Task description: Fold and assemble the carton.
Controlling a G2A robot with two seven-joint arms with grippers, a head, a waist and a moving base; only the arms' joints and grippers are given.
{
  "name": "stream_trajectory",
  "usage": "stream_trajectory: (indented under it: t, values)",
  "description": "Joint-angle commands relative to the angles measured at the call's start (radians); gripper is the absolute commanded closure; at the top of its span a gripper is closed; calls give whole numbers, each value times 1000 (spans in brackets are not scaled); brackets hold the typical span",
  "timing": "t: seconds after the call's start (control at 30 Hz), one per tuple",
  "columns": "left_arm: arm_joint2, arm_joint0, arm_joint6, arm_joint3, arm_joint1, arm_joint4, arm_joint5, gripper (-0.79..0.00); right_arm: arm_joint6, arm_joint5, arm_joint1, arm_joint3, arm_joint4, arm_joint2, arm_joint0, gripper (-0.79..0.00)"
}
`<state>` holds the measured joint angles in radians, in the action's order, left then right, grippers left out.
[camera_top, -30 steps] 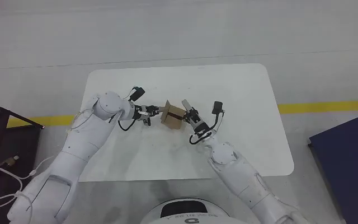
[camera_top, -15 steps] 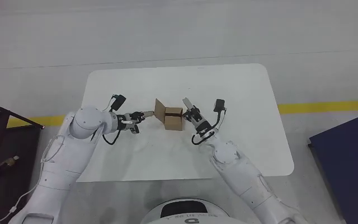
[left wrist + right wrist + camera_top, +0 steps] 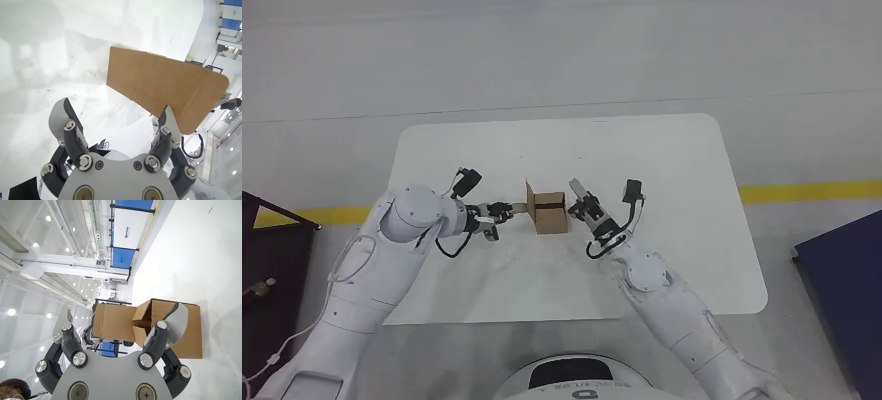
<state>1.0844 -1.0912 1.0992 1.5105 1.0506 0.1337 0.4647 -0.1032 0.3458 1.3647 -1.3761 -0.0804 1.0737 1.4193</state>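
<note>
A small brown carton [image 3: 549, 213] stands on the white table [image 3: 672, 170] with its top open and one flap [image 3: 528, 196] raised on the left-arm side. My left gripper [image 3: 504, 211] sits just beside that flap and is open. In the left wrist view the flap [image 3: 162, 85] fills the space ahead of the left gripper [image 3: 117, 111], and one fingertip [image 3: 166, 113] touches its lower edge. My right gripper [image 3: 578, 198] is at the carton's opposite side, open. In the right wrist view one finger [image 3: 178, 313] lies against the carton [image 3: 189, 338] wall, the other finger [image 3: 63, 317] well clear.
The table's front edge [image 3: 572, 318] is near the robot, with bare surface all around the carton. A dark stand [image 3: 272, 240] sits off the table's left side and a blue object [image 3: 842, 270] off its right.
The carton was held tilted between both grippers and now stands level on the table. My left gripper pulled back to the left, then edged toward the raised flap again.
</note>
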Motion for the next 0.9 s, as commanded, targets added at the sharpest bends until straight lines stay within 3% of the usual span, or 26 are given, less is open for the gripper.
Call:
stream_trajectory:
  t: [0.0, 0.57, 0.77, 0.87]
  values:
    - [-20, 21, 9, -17, 4, 4, 8, -785, -11, 1, 1, 7, -6, -1, -2, -785]
    - [-207, 175, 88, -140, 45, 61, 116, -785, -69, 25, 6, 29, -18, -11, -10, -785]
    - [-239, 209, 96, -180, 57, 50, 131, -785, -24, 11, -9, -16, 85, 43, 38, -785]
    - [-250, 222, 101, -198, 61, 48, 138, -785, -5, -51, -23, -71, 202, 77, 77, -785]
